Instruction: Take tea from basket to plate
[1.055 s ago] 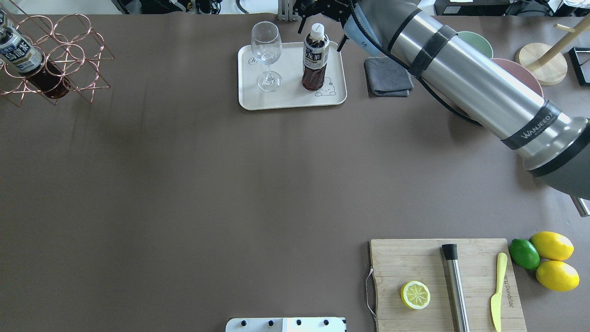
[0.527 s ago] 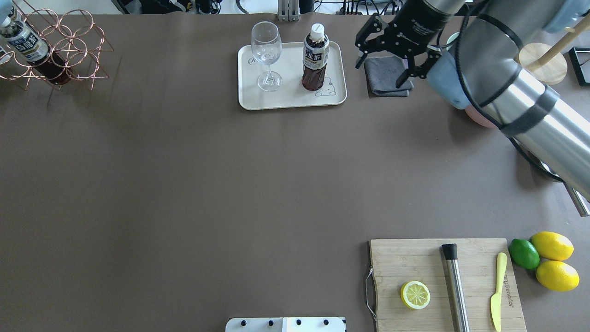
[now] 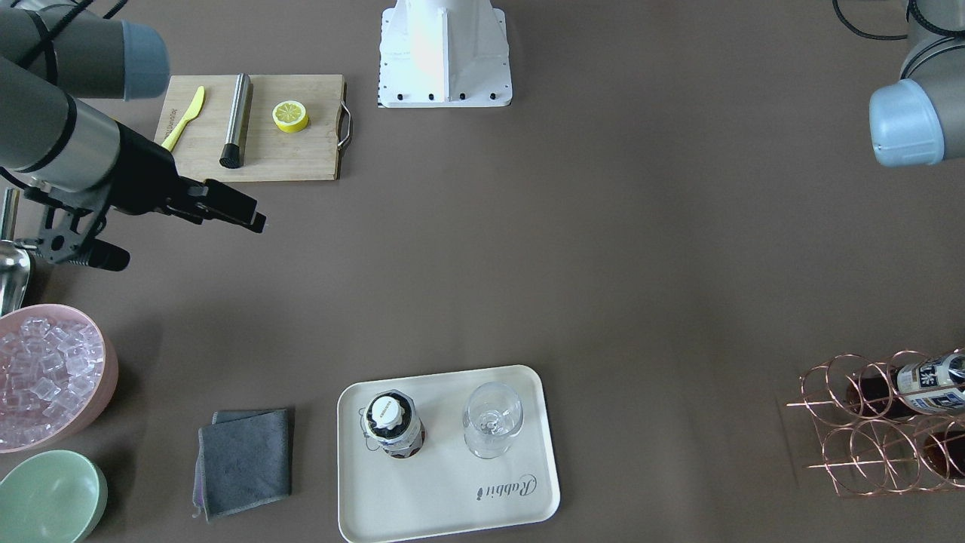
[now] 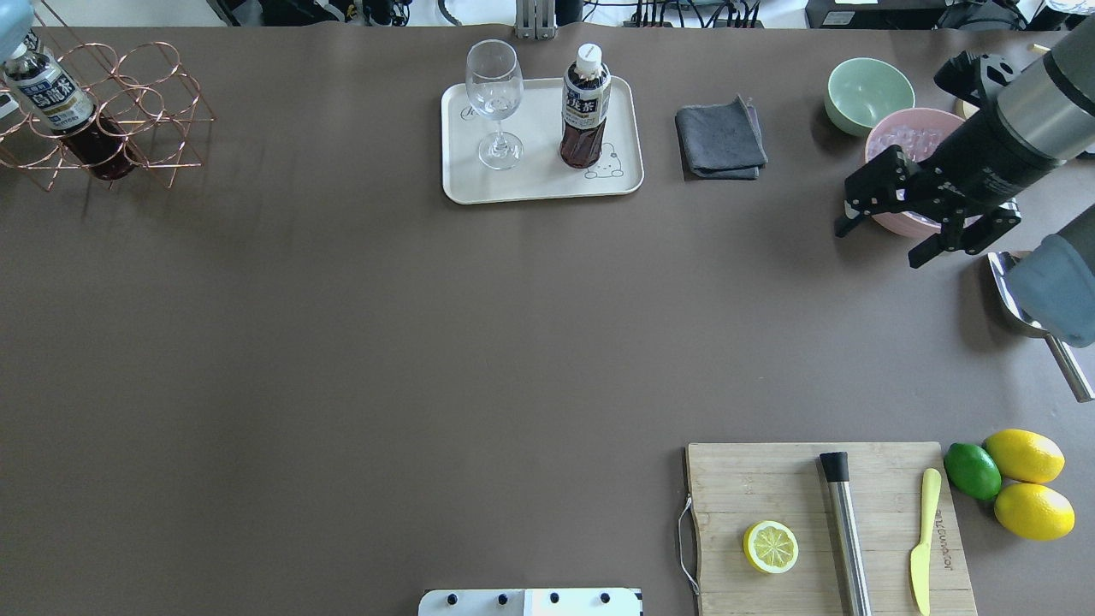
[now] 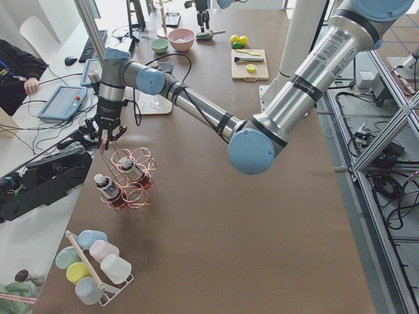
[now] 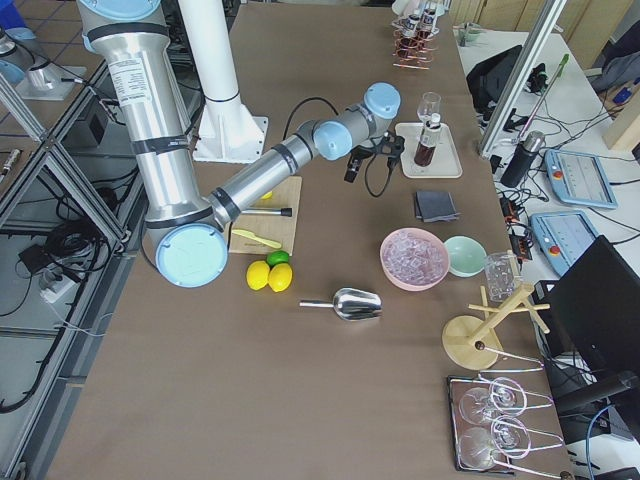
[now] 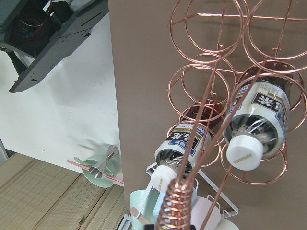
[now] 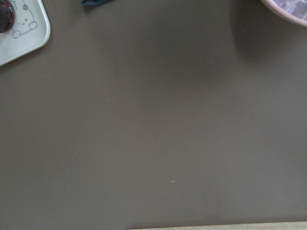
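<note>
Tea [image 4: 585,111], one on plate [image 4: 530,184], two in basket [image 4: 162,103], right gripper [image 4: 878,248] wide, left gripper [image 5: 105,134] unclear

Right gripper [image 6: 355,165]: you are seeing it hovering over bare table.
Plate [image 6: 446,160]: lying just beyond the gripper, carrying the upright tea [image 6: 424,147] and a glass [image 6: 430,104].
Cloth [image 6: 436,205]: lying near the gripper.
Basket [image 6: 414,30]: standing far beyond the gripper, holding bottles.

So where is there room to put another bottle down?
The plate has a bare strip by the Rabbit writing, past the tea and the glass. The table is also bare across its wide middle, between plate and cutting board. Crowded: around the pink bowl, green bowl and cloth.
</note>
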